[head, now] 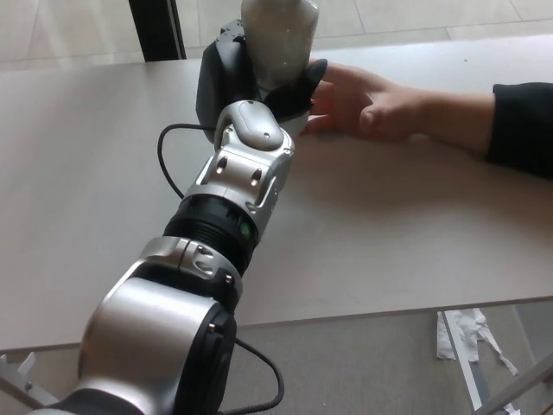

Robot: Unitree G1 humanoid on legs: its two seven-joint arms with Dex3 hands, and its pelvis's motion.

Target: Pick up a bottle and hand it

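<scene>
My left arm reaches forward across the pale table [415, 233], and its black hand [251, 82] is shut on a whitish translucent bottle [278, 35] held upright. The bottle's top runs out of the picture at the upper edge. A person's open hand [371, 102], with a dark sleeve [523, 125] behind it, is held up above the table just right of the bottle, its fingers close to my hand. My right hand does not show.
A black cable [168, 151] loops beside my forearm. A dark post [155, 30] stands beyond the table's far edge. White scraps [462, 337] lie on the floor below the near edge at the right.
</scene>
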